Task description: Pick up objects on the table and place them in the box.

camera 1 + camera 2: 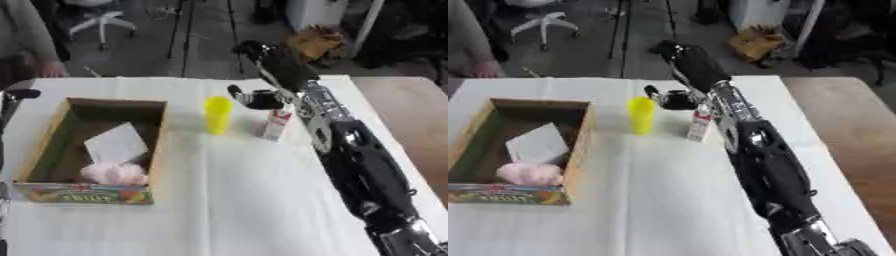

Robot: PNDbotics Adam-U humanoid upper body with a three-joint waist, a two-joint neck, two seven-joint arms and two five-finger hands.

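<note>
An upright yellow cup [217, 115] stands mid-table, with a small white and red carton [276, 125] just to its right. My right arm comes in from the lower right. My right hand [278, 65] hovers behind and above the carton, fingers straight and pointing away, and it holds nothing. Its thumb [255, 98] sticks out toward the cup's top right; I cannot tell whether it touches. The open cardboard box [159, 131] lies at the left and holds a white flat packet [115, 144] and a pink fluffy thing [114, 173].
A white cloth covers the table [227, 200]. A bare wooden surface [411, 115] borders it on the right. A dark rounded part [21, 94] shows at the left edge; it is my left hand. A person and an office chair are beyond the far edge.
</note>
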